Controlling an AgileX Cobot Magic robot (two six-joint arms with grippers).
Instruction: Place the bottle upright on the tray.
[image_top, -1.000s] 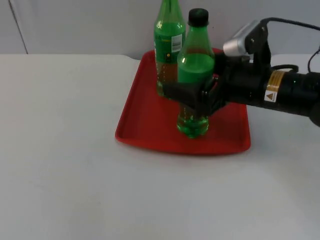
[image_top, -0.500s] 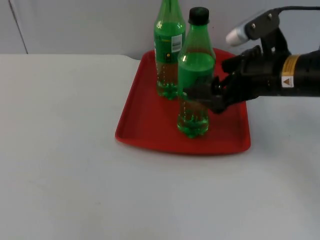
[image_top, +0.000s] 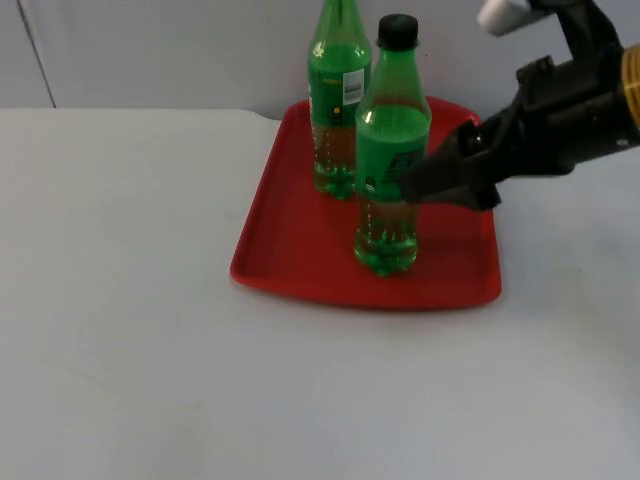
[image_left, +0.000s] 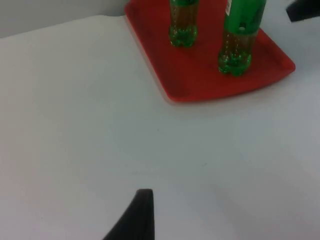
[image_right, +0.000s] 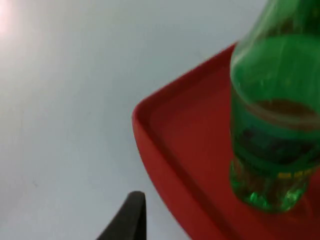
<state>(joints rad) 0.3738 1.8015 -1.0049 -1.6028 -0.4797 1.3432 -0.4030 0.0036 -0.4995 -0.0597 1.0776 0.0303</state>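
I operate from the top view and treat the current step as the release and retreat after placement.

Left to right, the left gripper (image_left: 144, 200) waits over bare white table top (image_top: 120, 300), well to the near left of the red plastic tray (image_top: 290, 250). I cannot tell whether its fingers are open or closed.

On the tray, a green glass-like bottle with a white label (image_top: 338, 100) stands upright at the far side. The task's green plastic bottle with the black cap (image_top: 390, 150) stands upright nearer to me, its base on the tray floor towards the near right part, inside the rim.

To finish the step well, I judge that the right arm must retreat along a straight line to the right and upward, with no sweep to the left. The capped bottle is tall and narrow, so a light side contact could tip it against its neighbour. I keep the fingers spread until they are well apart from the bottle wall.

The right gripper (image_top: 440, 185) sits just right of the capped bottle at mid-height. Its fingers appear open and hold nothing. The arm reaches in from the far right, forearm sloping down to the left, fingertips pointing at the bottle. Whether one fingertip touches the bottle, I cannot tell.
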